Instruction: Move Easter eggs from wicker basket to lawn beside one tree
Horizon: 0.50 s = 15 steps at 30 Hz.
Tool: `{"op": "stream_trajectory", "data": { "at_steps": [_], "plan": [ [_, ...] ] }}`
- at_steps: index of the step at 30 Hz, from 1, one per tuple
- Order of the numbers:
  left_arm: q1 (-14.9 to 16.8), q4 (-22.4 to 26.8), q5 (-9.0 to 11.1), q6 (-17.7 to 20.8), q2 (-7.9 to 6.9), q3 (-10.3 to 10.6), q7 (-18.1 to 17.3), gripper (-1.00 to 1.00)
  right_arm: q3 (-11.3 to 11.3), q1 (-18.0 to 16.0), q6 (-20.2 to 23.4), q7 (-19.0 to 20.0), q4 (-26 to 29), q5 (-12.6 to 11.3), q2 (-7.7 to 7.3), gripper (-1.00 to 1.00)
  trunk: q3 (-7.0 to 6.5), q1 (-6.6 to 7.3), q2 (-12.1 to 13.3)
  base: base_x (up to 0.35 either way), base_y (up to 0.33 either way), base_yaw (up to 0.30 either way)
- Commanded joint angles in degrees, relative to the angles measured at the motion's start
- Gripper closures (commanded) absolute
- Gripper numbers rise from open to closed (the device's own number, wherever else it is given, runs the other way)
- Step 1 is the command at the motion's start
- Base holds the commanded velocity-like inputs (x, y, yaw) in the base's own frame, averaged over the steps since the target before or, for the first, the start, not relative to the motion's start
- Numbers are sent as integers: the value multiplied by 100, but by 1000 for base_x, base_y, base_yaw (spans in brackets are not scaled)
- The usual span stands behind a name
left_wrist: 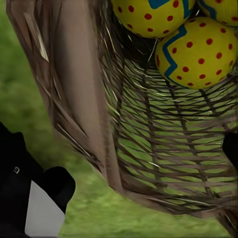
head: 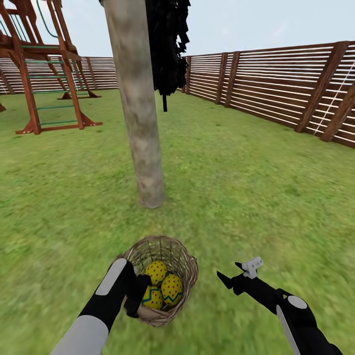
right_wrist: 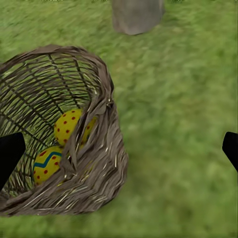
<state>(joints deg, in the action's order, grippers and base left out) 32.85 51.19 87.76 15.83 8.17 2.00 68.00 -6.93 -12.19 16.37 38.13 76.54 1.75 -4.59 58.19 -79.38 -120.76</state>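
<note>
The wicker basket (head: 165,276) is tilted on the lawn (head: 256,177), a short way in front of the tree (head: 140,123) with its thick grey-brown trunk. Three yellow Easter eggs (head: 156,271) (head: 171,288) (head: 152,299) with red dots lie inside it. My left gripper (head: 134,296) is open at the basket's near-left rim; in the left wrist view the woven wall (left_wrist: 148,139) runs between its fingers, below the eggs (left_wrist: 198,52). My right gripper (head: 236,272) hangs open to the basket's right, holding nothing. The right wrist view shows the basket (right_wrist: 99,163), two eggs (right_wrist: 69,126) and the trunk base (right_wrist: 136,15).
A wooden play frame with a green ladder (head: 47,74) stands at the back left. A slatted wooden fence (head: 276,84) runs along the right and back. A dark thin-stemmed tree (head: 167,44) stands behind the trunk. Open grass lies all around the trunk.
</note>
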Motion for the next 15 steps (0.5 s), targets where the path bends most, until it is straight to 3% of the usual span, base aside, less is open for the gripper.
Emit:
{"op": "stream_trajectory", "data": {
  "at_steps": [1, 15],
  "plan": [
    [2, 18, -4, 60, 0, 2, 28, -100, -10, -3, 35, 35, 9, 19, 0, -100, -14, 23, 39, 0, 0, 0],
    [2, 92, 5, 159, 0, -6, 34, -100, -10, -3, 42, 20, -1, 27, 16, -100, -265, 331, 601, 0, 0, 0]
  ]
}}
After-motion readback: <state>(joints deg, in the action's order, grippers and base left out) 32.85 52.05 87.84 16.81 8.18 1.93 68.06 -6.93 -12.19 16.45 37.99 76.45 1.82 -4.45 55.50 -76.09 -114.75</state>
